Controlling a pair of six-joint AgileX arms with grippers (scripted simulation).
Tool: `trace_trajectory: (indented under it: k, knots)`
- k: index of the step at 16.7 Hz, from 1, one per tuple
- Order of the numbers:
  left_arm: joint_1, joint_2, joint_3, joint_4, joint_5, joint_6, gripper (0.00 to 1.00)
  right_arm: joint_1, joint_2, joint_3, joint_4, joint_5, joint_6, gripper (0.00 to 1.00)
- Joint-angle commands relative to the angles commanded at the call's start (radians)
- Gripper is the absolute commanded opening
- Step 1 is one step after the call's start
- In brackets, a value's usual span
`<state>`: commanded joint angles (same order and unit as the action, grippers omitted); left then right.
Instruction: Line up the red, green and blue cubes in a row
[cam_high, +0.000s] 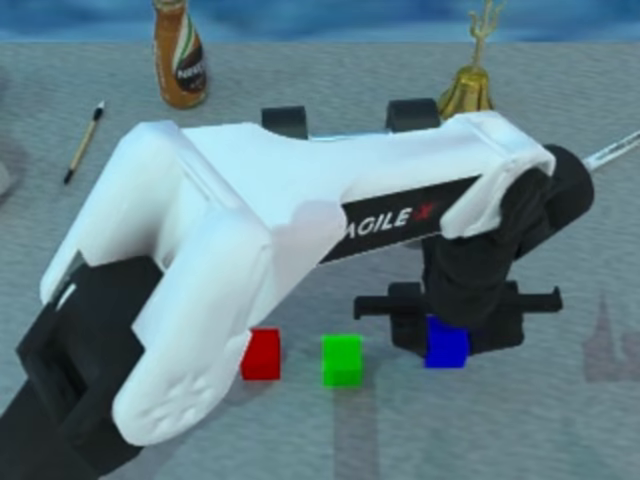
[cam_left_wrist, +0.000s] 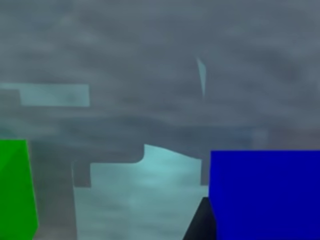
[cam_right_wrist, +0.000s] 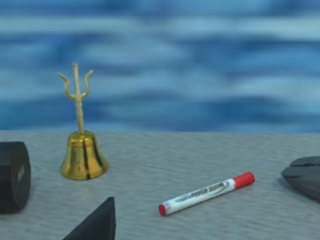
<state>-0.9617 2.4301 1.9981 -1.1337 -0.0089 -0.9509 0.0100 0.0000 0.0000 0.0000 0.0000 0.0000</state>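
— Three cubes in a row on the surface: red cube (cam_high: 261, 354), green cube (cam_high: 342, 359), blue cube (cam_high: 446, 343)?
— Yes. Left gripper (cam_high: 447, 330) sits over blue; its jaws' state, cannot tell.

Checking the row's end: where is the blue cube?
In the top view the blue cube sits right of centre, at the left gripper, right of the green cube.

Glossy plastic blue cube (cam_high: 446, 343), shiny brass bell (cam_right_wrist: 83, 156), matt grey table (cam_high: 480, 420)
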Motion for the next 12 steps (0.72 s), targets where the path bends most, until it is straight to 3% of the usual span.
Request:
trace_trajectory:
  k: [10, 12]
  knots:
    - [0.000, 0.000, 0.000, 0.000, 0.000, 0.000, 0.98, 0.000, 0.000, 0.000, 0.000, 0.000, 0.000, 1.00]
    - [0.000, 0.000, 0.000, 0.000, 0.000, 0.000, 1.00, 0.000, 0.000, 0.000, 0.000, 0.000, 0.000, 1.00]
